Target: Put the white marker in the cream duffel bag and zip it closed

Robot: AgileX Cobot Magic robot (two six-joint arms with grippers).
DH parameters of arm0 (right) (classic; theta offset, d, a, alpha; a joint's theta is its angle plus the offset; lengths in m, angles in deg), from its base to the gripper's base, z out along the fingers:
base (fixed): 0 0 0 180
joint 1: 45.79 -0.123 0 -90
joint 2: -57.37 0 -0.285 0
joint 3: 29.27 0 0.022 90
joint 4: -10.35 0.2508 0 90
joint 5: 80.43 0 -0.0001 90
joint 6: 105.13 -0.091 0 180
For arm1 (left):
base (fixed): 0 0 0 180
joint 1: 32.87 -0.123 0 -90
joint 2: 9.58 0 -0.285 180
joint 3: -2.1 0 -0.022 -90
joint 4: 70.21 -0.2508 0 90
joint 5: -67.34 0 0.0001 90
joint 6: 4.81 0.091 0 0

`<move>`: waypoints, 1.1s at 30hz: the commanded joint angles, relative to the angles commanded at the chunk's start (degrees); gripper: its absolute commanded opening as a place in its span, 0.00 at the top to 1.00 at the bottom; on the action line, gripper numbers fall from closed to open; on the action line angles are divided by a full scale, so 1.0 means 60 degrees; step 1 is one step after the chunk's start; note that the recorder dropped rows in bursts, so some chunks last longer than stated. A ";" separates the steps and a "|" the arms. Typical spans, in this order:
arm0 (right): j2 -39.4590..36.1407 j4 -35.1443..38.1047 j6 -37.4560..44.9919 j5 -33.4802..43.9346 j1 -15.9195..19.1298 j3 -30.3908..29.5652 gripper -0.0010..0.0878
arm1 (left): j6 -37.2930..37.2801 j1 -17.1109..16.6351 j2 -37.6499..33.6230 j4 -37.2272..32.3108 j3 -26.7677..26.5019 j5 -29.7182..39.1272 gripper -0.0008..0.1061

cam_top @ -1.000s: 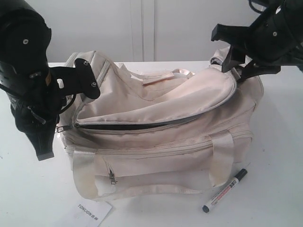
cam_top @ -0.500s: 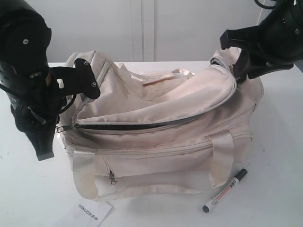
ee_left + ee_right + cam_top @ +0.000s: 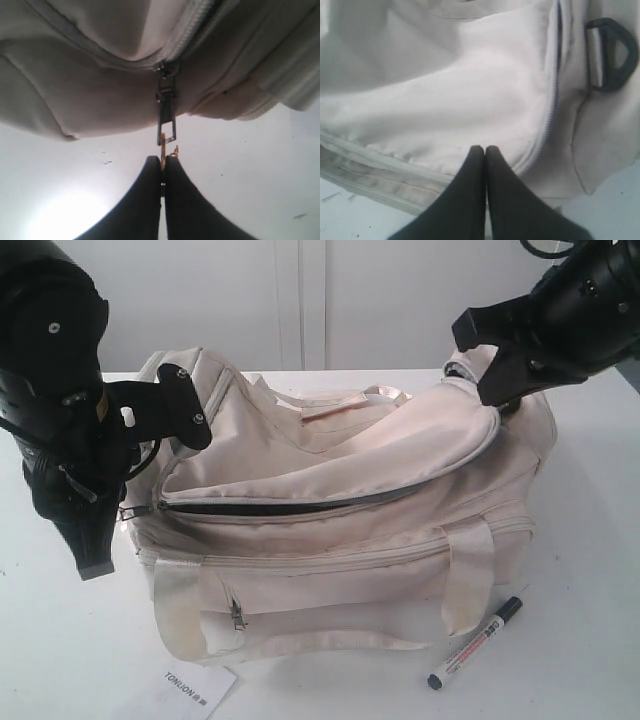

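Pinching the zip pull (image 3: 166,117) in the closed left gripper (image 3: 161,162), likely to work the zip, held right gripper (image 3: 485,150) shut at far end of bag (image 3: 330,460), fabric hold unclear, with marker (image 3: 475,643) on table (image 3: 580,620) beside it.

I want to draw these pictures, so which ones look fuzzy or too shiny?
Left wrist view: a bright glare patch washes out the table, while the zipper pull looks fairly sharp. Right wrist view: the cream duffel bag looks soft and hazy, the right tool a blurred dark shape. Exterior view: evenly lit, the white marker clear.
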 joint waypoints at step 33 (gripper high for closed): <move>-0.0366 0.0669 0.4379 0.0647 -0.1808 0.0000 0.99 | -0.0257 0.0000 0.0930 0.3079 0.0000 -0.2052 0.99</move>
